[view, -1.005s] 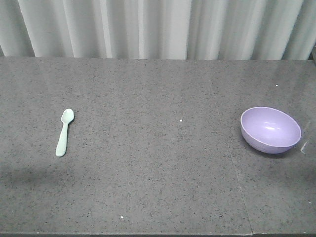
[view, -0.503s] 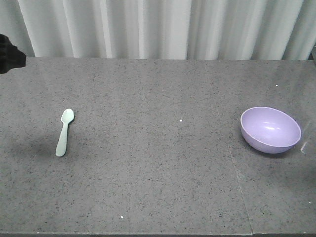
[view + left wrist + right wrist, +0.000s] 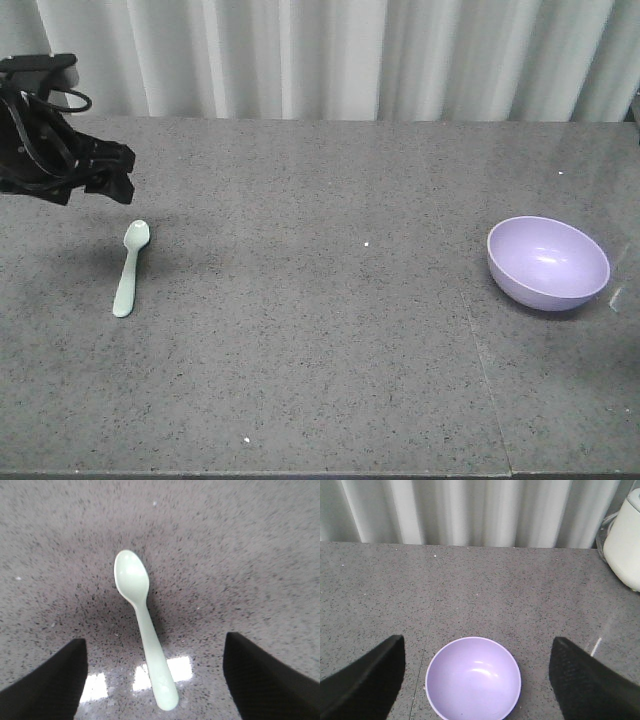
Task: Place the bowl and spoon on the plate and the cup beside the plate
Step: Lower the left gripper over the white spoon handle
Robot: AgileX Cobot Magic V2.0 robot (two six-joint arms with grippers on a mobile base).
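Note:
The mint-green spoon point(image 3: 131, 267) lies flat on the grey table at the left, bowl end away from me. My left gripper point(image 3: 118, 175) hangs just behind and above it, open. In the left wrist view the spoon point(image 3: 142, 620) runs lengthwise between the two wide-spread fingers point(image 3: 45, 685), untouched, with my left gripper point(image 3: 157, 680) near its bowl end. The lavender bowl point(image 3: 548, 262) sits upright and empty at the right. In the right wrist view the bowl point(image 3: 473, 679) lies centred below my open right gripper point(image 3: 479, 680). The plate and the cup are out of view.
A white appliance point(image 3: 627, 540) stands at the table's far right. Pale curtains point(image 3: 320, 55) hang behind the back edge. A seam point(image 3: 480, 350) runs through the tabletop left of the bowl.
My left arm has come in from the left edge and moved right to hang over the spoon. Spoon and bowl have not moved.

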